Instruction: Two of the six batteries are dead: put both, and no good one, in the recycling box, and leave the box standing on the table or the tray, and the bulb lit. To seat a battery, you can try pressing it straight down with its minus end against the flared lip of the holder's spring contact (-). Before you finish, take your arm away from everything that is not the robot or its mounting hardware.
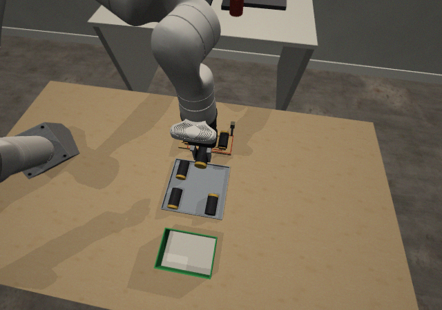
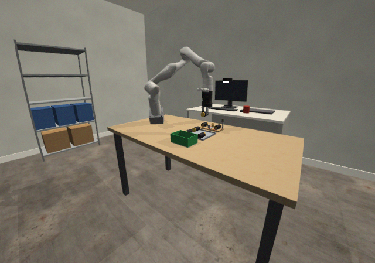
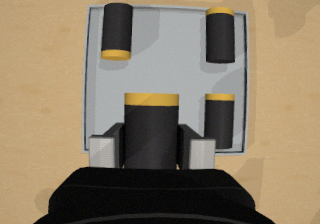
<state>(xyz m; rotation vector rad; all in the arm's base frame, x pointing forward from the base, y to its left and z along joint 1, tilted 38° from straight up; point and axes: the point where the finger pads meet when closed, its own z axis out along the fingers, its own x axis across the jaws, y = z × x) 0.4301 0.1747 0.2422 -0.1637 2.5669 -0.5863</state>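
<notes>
My gripper (image 1: 202, 154) (image 2: 205, 112) (image 3: 150, 139) is shut on a black battery (image 1: 202, 159) (image 2: 203, 114) (image 3: 151, 134) with a gold end. It holds it in the air above the grey tray's back edge. In the grey tray (image 1: 199, 188) (image 3: 160, 44) lie three batteries: back left (image 1: 183, 168) (image 3: 219, 124), front left (image 1: 175, 197) (image 3: 220, 36) and front right (image 1: 211, 205) (image 3: 117, 29). The holder board behind has one battery (image 1: 224, 139) (image 2: 217, 127) at its right and another (image 2: 204, 123) at its left, hidden in the top view. The green recycling box (image 1: 185, 273) (image 2: 181, 138) stands upright, empty.
A small dark post (image 1: 232, 124) (image 2: 222, 120) stands at the board's back right corner; no glow shows there. The arm's base (image 1: 60, 150) (image 2: 156, 120) is at the table's left. A white desk (image 1: 264, 28) with a red cup (image 1: 236, 5) (image 2: 246, 109) stands behind the table.
</notes>
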